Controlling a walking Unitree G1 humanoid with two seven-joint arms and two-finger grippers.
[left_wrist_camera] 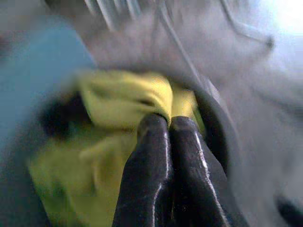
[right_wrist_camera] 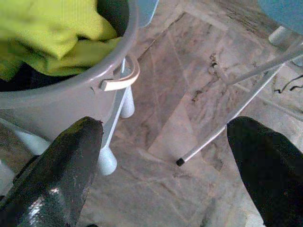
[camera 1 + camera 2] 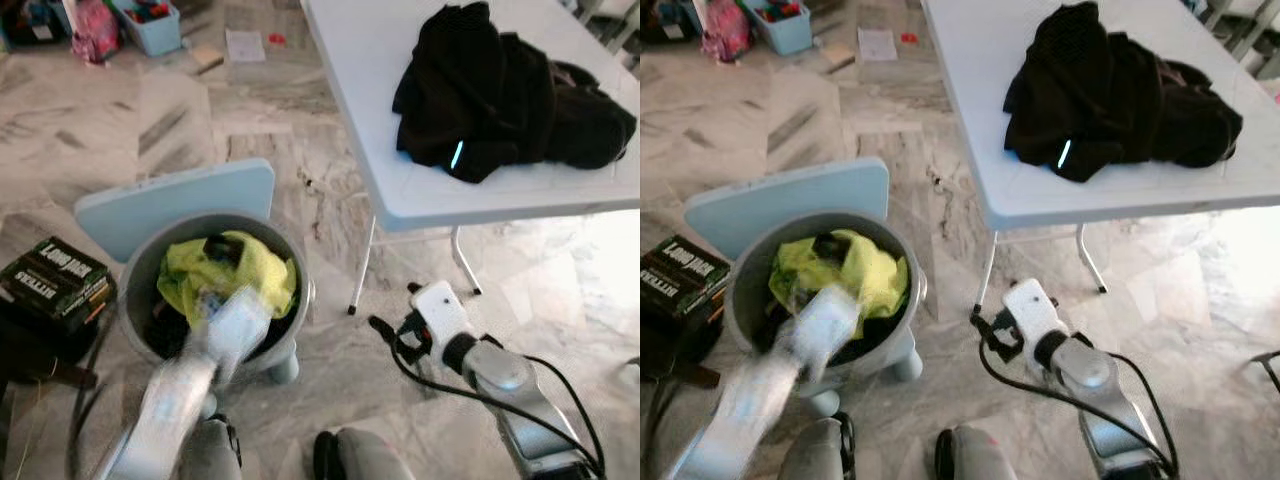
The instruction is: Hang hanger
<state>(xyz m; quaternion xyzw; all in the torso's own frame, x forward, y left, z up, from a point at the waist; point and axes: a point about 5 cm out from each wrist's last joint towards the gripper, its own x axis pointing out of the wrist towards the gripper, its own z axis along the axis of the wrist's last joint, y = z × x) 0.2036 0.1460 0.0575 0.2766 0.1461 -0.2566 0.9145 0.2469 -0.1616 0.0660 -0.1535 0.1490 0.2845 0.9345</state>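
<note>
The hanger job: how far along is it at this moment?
Nothing looks done: I cannot see a hanger. In hand: the left hand, fingers together, reaches into the grey bucket over the yellow cloth. The right hand is open above the floor. Left: find a hanger and hang it. Black clothes lie on the table.
</note>
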